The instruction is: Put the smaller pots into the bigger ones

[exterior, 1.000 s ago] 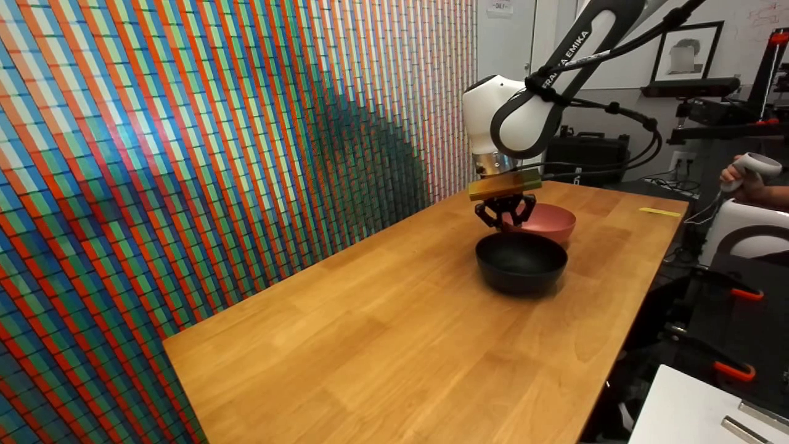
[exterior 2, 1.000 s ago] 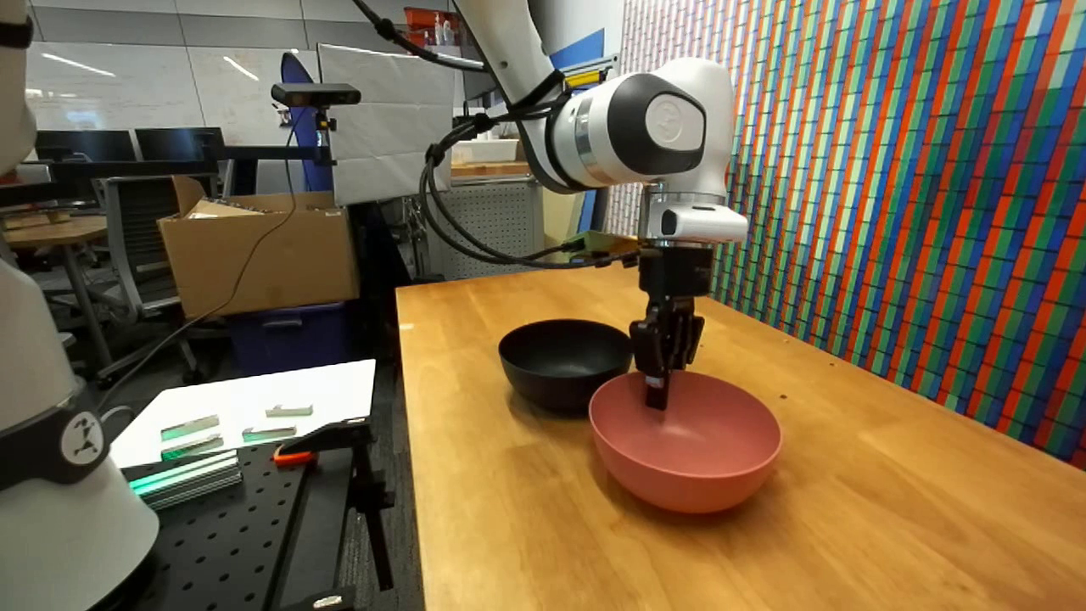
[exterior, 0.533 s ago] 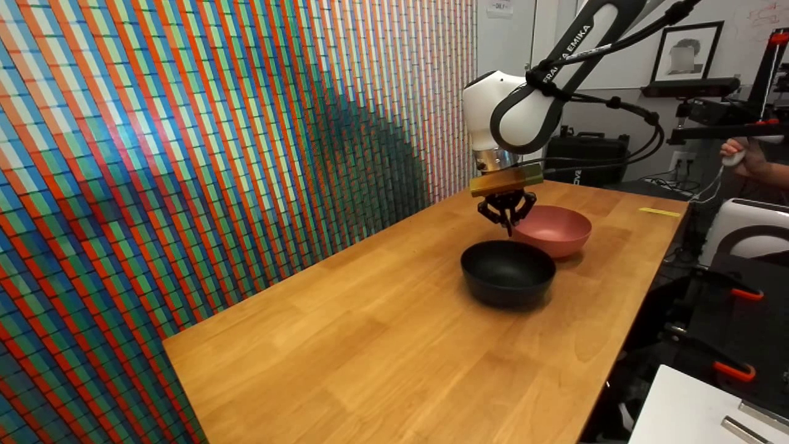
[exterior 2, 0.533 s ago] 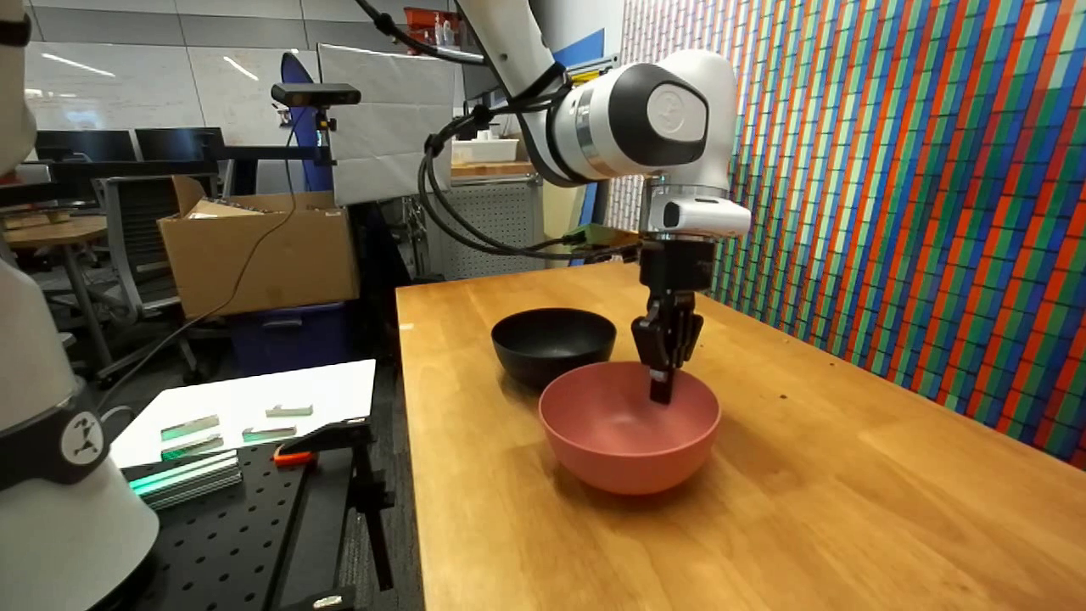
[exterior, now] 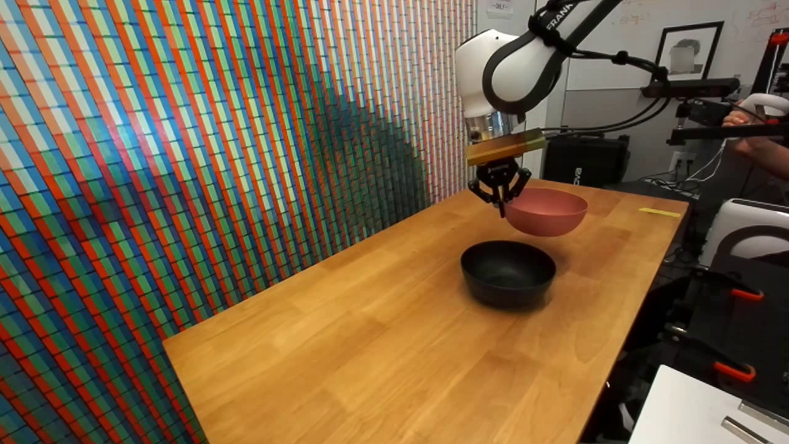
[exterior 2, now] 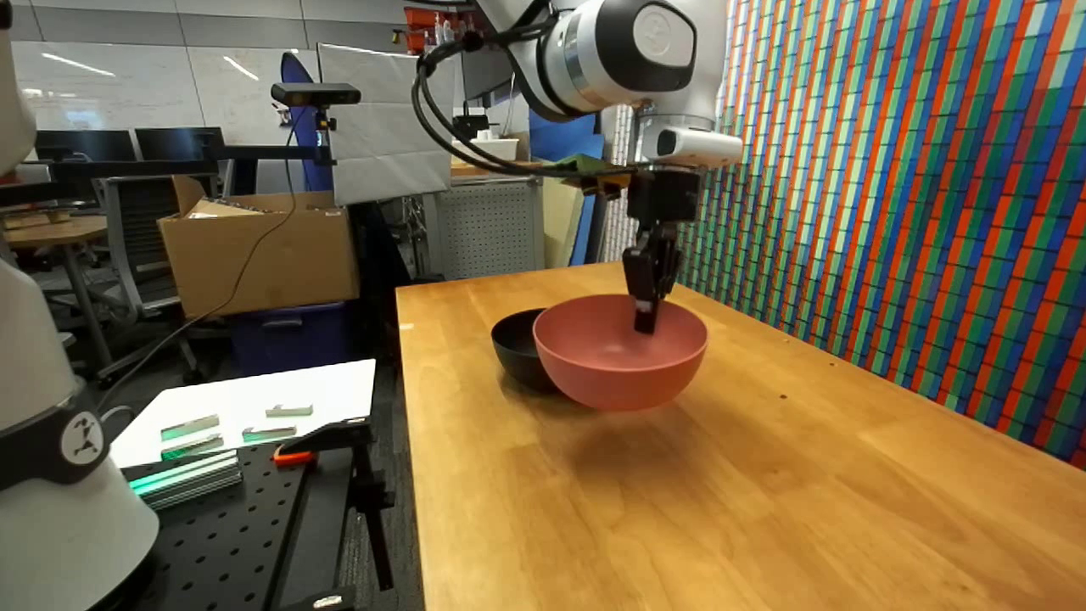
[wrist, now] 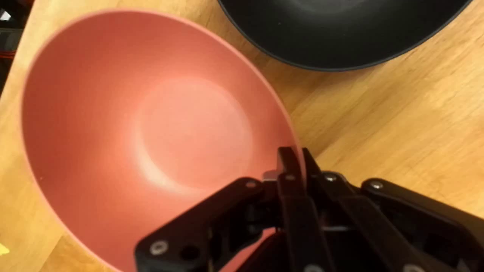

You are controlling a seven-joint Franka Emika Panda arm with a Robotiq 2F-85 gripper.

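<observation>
— Hanging clear of the table (exterior: 345, 339), the red bowl (exterior 2: 612, 378) throws a detached shadow (exterior 2: 636, 452) below. What do we make of it?

— Pick made, we judge; nesting not yet. Our gripper (wrist: 298, 156) pinches one spot of the bowl's rim, the rest jutting out to one side, near level.

— And the black bowl (exterior: 508, 274)?

— Upright on the table, near. In the wrist view a strip of table shows between the rims, so we hang beside it, not over it.

— Against half a second ago?

— Red bowl plainly higher, gripper with it. There it sits low, on the table or just above; we can't tell which. Black bowl in the same spot. Set against a full second ago, both bowls are in new places; we suspect one of nudging the other.

— So what's left for us?

— Carrying across, then lowering, is our guess. Held at one edge, the bowl may tip, and its underside may catch the black bowl's rim. We'd go slow.
</observation>
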